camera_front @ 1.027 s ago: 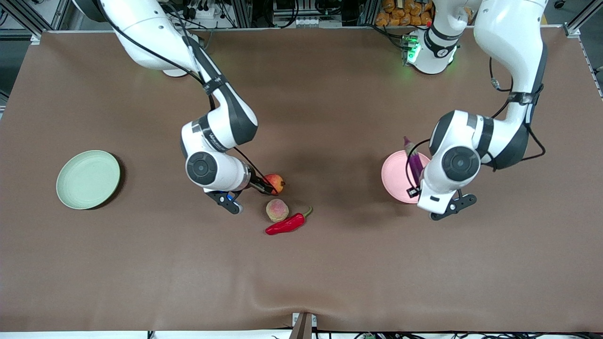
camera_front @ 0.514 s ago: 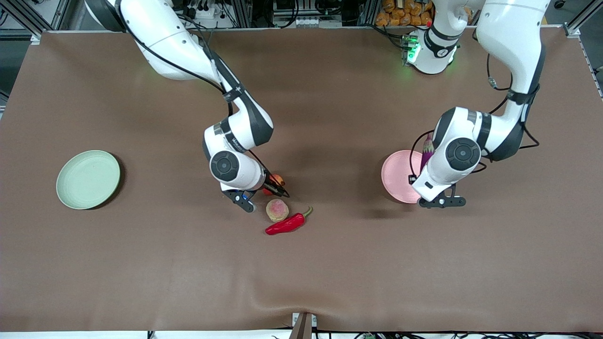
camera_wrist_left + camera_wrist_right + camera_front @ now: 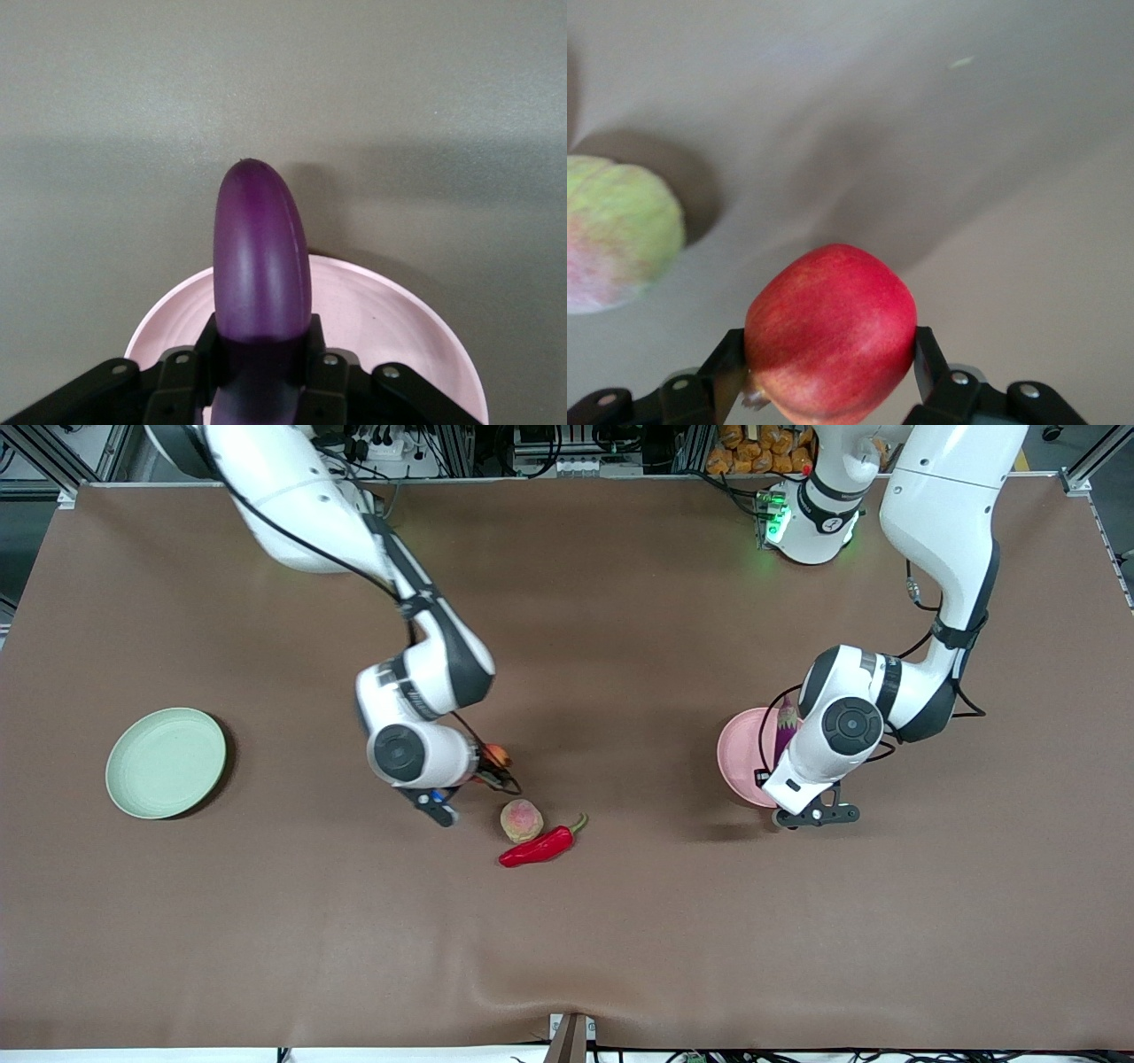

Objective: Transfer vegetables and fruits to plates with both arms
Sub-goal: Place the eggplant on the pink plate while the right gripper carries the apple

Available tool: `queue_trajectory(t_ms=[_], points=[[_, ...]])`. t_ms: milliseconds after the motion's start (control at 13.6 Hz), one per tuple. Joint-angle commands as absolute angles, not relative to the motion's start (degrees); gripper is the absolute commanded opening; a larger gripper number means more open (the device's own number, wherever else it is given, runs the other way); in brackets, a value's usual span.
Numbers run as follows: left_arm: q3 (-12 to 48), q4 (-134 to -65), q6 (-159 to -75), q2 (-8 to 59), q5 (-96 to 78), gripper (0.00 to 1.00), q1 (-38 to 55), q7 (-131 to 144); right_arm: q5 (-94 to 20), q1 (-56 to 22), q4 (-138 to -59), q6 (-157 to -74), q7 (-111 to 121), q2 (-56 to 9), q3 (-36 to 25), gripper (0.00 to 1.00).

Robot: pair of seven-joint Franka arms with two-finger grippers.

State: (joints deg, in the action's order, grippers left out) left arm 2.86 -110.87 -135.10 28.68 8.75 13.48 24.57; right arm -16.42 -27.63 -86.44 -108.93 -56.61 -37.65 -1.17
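My right gripper (image 3: 831, 359) is shut on the small red pomegranate (image 3: 831, 323), one finger against each side. In the front view the pomegranate (image 3: 499, 755) peeks out beside the right wrist. The fuzzy peach (image 3: 521, 820) and the red chili pepper (image 3: 540, 848) lie on the table just nearer the front camera. My left gripper (image 3: 261, 350) is shut on the purple eggplant (image 3: 261, 257), which hangs over the pink plate (image 3: 390, 323). The eggplant (image 3: 786, 724) and the pink plate (image 3: 740, 757) are partly hidden by the left wrist. The green plate (image 3: 166, 762) holds nothing.
The brown table cover (image 3: 620, 939) has a raised wrinkle at its front edge, near the middle. The green plate sits toward the right arm's end of the table, well away from the fruit.
The right gripper's fingers have closed on the pomegranate and carried it slightly toward the right arm's base. The left arm has shifted the eggplant farther in over the pink plate.
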Motion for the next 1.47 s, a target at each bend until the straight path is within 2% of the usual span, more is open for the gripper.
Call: queue_trajectory(t_ms=[0, 220, 367, 514, 734, 1027, 1100, 1174, 1394], points=[[3.1, -110.9, -135.7, 28.5, 10.0, 1.0, 13.4, 26.0, -16.2, -19.1, -87.7, -96.5, -47.2, -30.3, -0.4, 0.0], [3.1, -110.9, -135.6, 28.3, 10.0, 1.0, 13.3, 26.2, -8.2, -12.1, -89.4, -86.9, -36.0, -27.5, -0.4, 0.0], [3.2, -110.8, -134.7, 27.5, 9.9, 1.0, 13.2, 26.2, -2.0, -6.1, -92.4, -85.5, -25.4, -25.8, -0.4, 0.0], [3.2, -109.6, -131.9, 26.1, 9.3, 1.0, 13.8, 26.8, 1.9, 3.3, -93.0, -85.9, -9.0, -25.4, -0.4, 0.0], [5.3, -103.3, -124.7, 26.5, 8.2, 1.0, 14.4, 32.3, 8.1, 14.3, -93.3, -92.3, 10.8, -27.5, -0.3, 0.0], [6.5, -93.8, -117.1, 29.0, 3.6, 1.0, 17.2, 48.1, 8.3, 21.5, -93.3, -101.4, 19.3, -33.9, -0.3, 0.01], [6.4, -91.6, -116.7, 30.0, 1.7, 1.0, 18.4, 54.3, 7.7, 24.1, -93.3, -103.0, 24.4, -35.4, -0.2, 0.46], [6.4, -89.1, -116.7, 31.4, 0.8, 1.0, 19.0, 60.6, 7.0, 25.6, -93.3, -103.2, 28.4, -36.1, 0.0, 0.99], [6.5, -83.9, -116.7, 35.4, 0.2, 1.0, 22.4, 75.2, 5.4, 25.1, -92.8, -99.2, 28.8, -35.6, 0.2, 1.0]])
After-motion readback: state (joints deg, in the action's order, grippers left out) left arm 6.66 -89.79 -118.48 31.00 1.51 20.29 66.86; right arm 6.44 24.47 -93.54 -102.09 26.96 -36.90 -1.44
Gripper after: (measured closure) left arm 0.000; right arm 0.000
